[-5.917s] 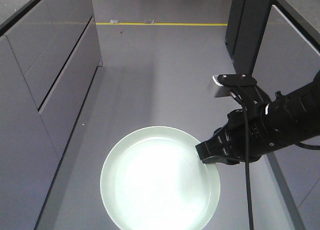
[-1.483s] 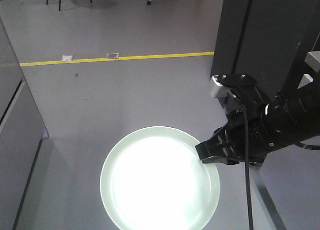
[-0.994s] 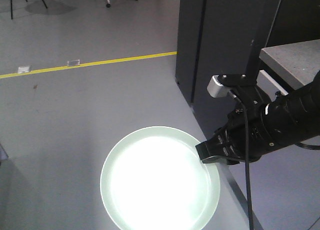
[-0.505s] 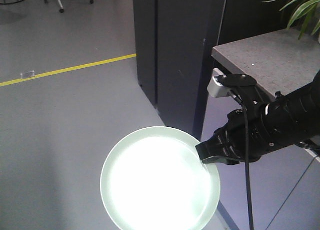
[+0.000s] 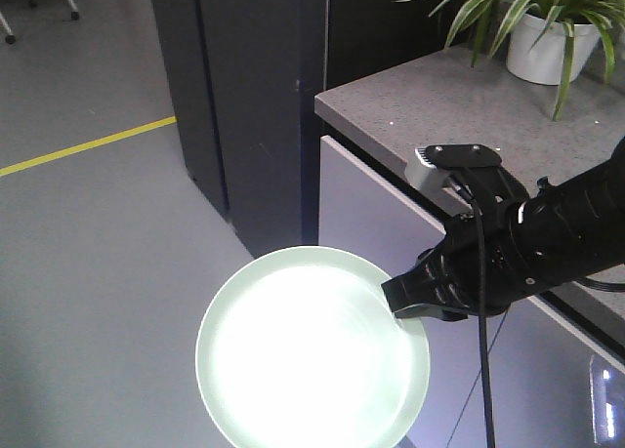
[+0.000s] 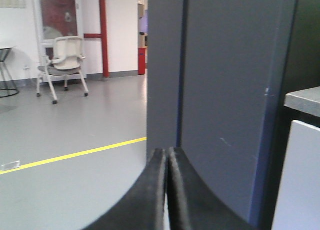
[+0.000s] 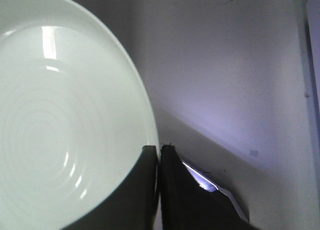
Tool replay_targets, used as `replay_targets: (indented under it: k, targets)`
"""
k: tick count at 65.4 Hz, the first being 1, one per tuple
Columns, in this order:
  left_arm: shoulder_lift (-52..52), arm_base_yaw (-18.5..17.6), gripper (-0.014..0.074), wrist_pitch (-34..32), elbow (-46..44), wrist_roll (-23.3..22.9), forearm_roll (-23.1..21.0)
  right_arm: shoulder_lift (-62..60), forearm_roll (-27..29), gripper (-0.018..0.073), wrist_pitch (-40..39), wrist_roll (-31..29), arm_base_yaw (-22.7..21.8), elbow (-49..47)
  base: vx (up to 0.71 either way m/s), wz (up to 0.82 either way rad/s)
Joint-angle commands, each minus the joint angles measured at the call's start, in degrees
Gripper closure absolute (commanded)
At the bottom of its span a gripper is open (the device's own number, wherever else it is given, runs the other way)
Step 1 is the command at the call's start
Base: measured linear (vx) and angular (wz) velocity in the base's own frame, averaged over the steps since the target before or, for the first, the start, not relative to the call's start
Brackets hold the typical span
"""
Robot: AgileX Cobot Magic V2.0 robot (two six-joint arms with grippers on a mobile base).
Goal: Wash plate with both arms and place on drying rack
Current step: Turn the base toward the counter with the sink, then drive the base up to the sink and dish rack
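The right pincer (image 5: pixel 398 306) clamps the smooth round mint-green plate (image 5: pixel 311 355) by its rim; the left pincer (image 6: pixel 166 157) is together, empty. Likely stiff, slippery, breakable.

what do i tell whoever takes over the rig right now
Right gripper shut on the plate at its rim, holding it in the air over the floor beside a counter with a plant.
Left gripper shut, empty.
No rack or sink in view.
Done: plate picked up; cannot tell whether it is washed.
Left: wash if needed, set plate on rack.
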Motion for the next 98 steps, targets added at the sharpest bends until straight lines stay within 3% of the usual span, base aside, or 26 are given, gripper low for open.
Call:
replay_targets:
  k: [1,98]
  targets:
    - [-0.82,-0.05,0.0603,-4.26,-1.50,-0.19,-0.39,-1.77,1.83,0.0561,-1.67,-0.53,0.00,-1.53,0.05,-0.32]
    - [-0.82,-0.23,0.0603,-4.26,-1.50,-0.19,-0.39,-1.77,1.77,0.0561,-1.67,-0.53,0.00,-1.53,-0.03,-0.34]
